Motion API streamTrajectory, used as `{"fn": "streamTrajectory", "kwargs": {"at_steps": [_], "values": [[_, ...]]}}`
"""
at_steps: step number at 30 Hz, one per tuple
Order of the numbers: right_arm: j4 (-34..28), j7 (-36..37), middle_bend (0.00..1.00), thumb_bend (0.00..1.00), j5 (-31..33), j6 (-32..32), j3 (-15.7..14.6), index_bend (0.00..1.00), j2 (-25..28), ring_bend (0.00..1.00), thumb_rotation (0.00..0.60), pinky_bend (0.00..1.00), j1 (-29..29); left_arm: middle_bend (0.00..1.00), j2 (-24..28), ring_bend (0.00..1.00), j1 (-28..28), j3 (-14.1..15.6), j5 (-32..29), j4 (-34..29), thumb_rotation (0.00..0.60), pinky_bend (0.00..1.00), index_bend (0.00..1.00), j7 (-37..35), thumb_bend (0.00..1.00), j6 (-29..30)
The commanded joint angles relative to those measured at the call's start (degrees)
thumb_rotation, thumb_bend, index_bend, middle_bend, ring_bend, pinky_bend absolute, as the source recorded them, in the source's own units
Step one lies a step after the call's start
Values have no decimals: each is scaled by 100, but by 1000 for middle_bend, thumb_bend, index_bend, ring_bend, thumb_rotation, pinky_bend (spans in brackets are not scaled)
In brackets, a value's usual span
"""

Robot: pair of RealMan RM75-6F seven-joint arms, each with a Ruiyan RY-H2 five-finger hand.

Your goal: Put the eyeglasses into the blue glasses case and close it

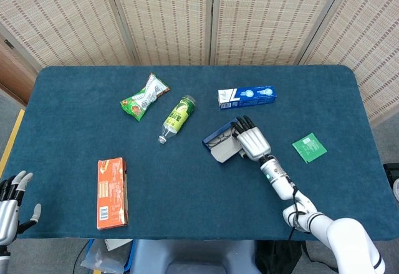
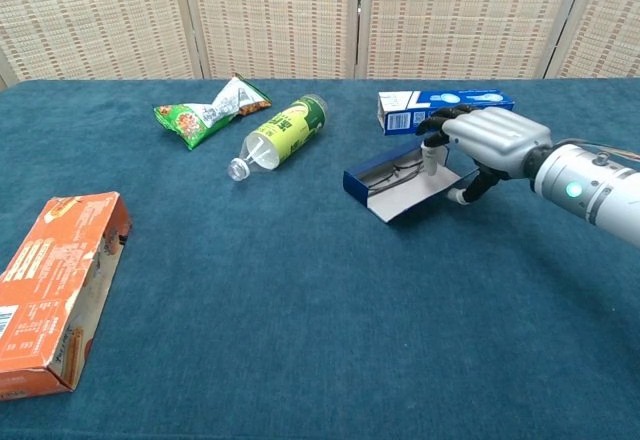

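Spread across the view: a dark teal felt-covered table [image 1: 324,99], soft and matte. Near its middle, just left of the silvery right hand [image 1: 250,142], lying slantwise from near-left to far-right: a rigid blue rectangular glasses case [image 2: 385,175] with pale grey lid half raised. Fingers curled over the lid's far end, thumb beneath. Inside: thin dark wire-framed eyeglasses [image 2: 393,173]. Far off at the table's near-left corner, well apart: left hand [image 1: 11,208], fingers spread, holding nothing.
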Motion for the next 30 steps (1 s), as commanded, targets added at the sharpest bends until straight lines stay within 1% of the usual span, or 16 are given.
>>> {"fn": "streamTrajectory", "kwargs": {"at_steps": [1, 11, 23, 27, 30], "values": [[24, 30, 159, 315, -16, 14, -11, 480, 0, 0, 600, 0, 0, 0, -1, 0, -2, -2, 3, -2, 600, 0, 82, 1, 424, 1], [37, 108, 180, 325, -37, 95, -13, 508, 62, 0, 600, 0, -26, 0, 7, 0, -16, -10, 9, -28, 600, 0, 82, 30, 425, -10], [4, 102, 224, 396, -55, 76, -48, 583, 93, 0, 600, 0, -39, 0, 3, 0, -17, -8, 0, -45, 600, 0, 82, 58, 425, -16], [-113, 100, 239, 419, -124, 192, -112, 605, 161, 0, 600, 0, -102, 0, 6, 0, -9, -6, 0, -37, 600, 0, 82, 43, 424, -7], [-348, 43, 246, 423, -217, 382, -218, 612, 326, 0, 600, 0, -240, 0, 6, 0, -8, -4, 5, -28, 600, 0, 82, 28, 424, -6]]}}
